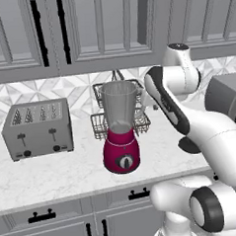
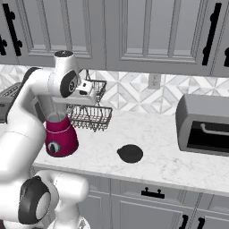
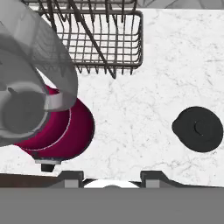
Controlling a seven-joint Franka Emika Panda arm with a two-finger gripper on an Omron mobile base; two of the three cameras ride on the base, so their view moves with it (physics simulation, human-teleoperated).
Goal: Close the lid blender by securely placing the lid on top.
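Lid (image 3: pixel 198 129) is seen flat on the counter (image 3: pixel 135 105), well right of the open-topped blender (image 1: pixel 121 134), so pickup is judged pending: the gripper (image 3: pixel 112 177), parted and empty above, must be lowered onto it.

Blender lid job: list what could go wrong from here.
1. The lid lies flat on the counter, so the tool may struggle to get its fingers around the low rim and could push it along instead.
2. The wire rack stands close behind the blender; a carried lid or the arm might clip it.
3. The jar is tall on a narrow base, so off-centre pressing could tip it.
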